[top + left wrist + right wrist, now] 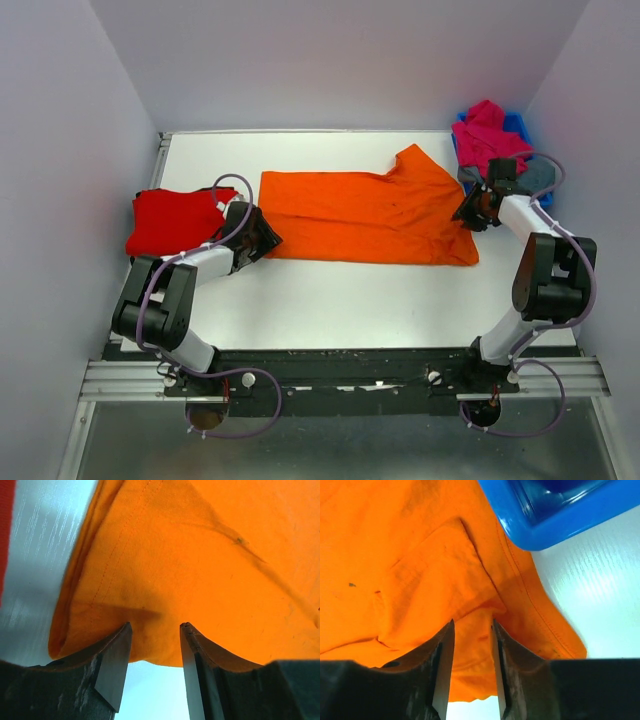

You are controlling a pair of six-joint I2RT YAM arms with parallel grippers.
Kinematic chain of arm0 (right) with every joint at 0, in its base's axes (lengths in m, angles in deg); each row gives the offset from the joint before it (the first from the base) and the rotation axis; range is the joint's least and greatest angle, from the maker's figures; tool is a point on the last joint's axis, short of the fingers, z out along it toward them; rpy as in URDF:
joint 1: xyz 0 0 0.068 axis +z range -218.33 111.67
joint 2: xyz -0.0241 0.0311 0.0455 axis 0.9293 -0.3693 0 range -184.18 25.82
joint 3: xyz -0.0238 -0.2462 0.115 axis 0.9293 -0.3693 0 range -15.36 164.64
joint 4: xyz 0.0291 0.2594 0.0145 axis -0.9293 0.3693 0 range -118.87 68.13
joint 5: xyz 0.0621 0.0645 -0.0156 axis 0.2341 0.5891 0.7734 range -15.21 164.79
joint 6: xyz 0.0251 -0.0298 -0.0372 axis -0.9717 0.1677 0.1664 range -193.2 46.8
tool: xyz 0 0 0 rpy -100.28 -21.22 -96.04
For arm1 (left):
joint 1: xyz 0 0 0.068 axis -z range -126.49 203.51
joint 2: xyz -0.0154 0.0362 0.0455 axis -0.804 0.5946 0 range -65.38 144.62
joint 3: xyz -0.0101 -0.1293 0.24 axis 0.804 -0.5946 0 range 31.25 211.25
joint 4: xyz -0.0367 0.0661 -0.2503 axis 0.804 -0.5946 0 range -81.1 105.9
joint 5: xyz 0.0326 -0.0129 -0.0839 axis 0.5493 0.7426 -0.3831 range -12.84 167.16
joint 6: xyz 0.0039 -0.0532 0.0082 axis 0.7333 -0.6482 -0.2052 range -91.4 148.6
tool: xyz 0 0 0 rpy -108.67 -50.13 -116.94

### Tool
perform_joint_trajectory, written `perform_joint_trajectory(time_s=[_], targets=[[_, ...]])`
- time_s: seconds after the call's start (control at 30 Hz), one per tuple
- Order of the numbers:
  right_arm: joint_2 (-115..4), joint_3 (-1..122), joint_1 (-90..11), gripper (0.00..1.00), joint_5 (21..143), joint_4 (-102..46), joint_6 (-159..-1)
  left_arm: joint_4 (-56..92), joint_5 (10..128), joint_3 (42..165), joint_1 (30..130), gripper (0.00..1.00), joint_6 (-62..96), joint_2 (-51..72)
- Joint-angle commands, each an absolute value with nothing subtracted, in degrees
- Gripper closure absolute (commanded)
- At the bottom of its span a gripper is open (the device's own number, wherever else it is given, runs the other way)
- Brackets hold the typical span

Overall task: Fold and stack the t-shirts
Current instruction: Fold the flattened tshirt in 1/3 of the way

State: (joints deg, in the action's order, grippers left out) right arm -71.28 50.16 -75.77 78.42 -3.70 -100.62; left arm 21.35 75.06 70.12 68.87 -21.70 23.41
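The bright orange t-shirt point(370, 215) lies folded in half lengthwise across the middle of the table. My left gripper point(262, 238) is at its left edge. In the left wrist view the jaws stand apart, and this gripper point(156, 630) straddles the hem of the orange cloth point(200, 555). My right gripper point(467, 212) is at the shirt's right edge. In the right wrist view it point(473, 625) is open around a fold of orange cloth point(410, 555). A folded red t-shirt point(175, 220) lies at the left. A magenta-pink t-shirt point(487, 135) and a slate grey-blue one point(538, 178) lie in the bin.
A small blue plastic bin point(520, 128) stands at the back right corner; its rim shows in the right wrist view point(560, 520), close to the orange shirt. A strip of red cloth point(4, 530) shows at the left edge of the left wrist view. White walls enclose the table.
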Motion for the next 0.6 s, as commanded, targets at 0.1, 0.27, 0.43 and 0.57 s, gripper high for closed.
perform_joint_trajectory(time_s=[0.1,0.27,0.43,0.57], targets=[[-67.62,46.27,-75.62,0.5,75.23,-1.71,-99.74,19.06,78.22,70.18,68.81,0.41,-20.27,24.18],[-61.28,38.8,-75.62,0.44,75.14,-2.94,-98.95,19.5,79.01,69.39,68.81,0.41,-20.35,22.78],[-60.22,36.85,-75.54,0.45,72.5,-2.15,-98.6,19.33,80.59,68.78,68.81,0.41,-19.83,21.28],[-61.71,37.82,-75.54,0.56,69.08,-0.66,-99.12,18.8,80.5,69.48,68.81,0.41,-19.56,22.5]])
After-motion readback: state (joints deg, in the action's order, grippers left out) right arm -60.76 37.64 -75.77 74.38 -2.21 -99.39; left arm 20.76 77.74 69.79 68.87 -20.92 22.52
